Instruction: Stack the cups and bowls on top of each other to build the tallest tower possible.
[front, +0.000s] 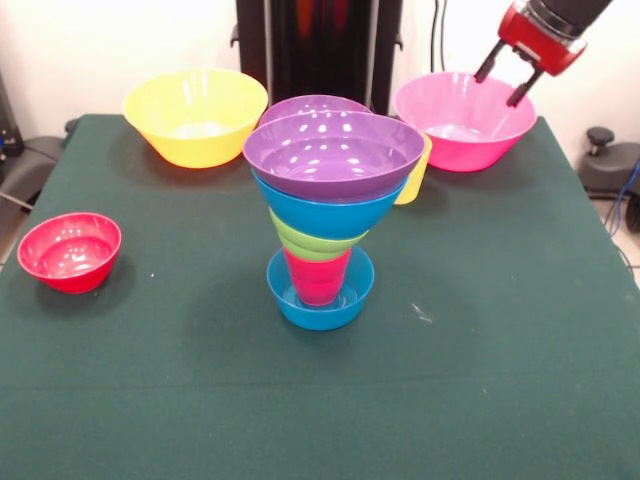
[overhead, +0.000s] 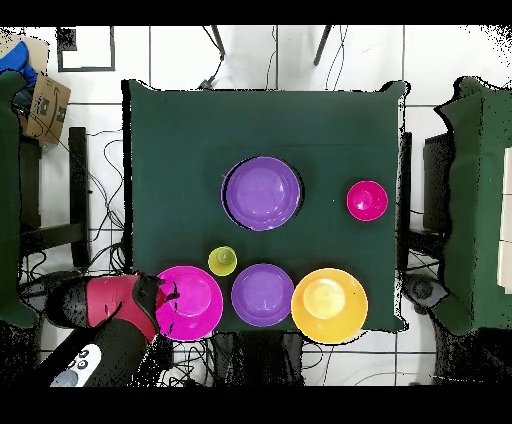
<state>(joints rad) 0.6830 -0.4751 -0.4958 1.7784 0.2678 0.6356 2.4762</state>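
With jaws spread over the pink bowl (front: 464, 120) at the tower's (front: 330, 215) two o'clock, our gripper (front: 505, 86) should pinch its rim squarely.

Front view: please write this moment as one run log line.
tool: open, above pink bowl | tower: purple bowl on top | red bowl: loose

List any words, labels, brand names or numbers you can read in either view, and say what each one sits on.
No text can be read in either view.
The bowls in the tower, the large pink bowl, the large yellow bowl and the small red bowl are plain.
The claw shows no marking.
A cardboard box beside the table has dark marks, too small to read.
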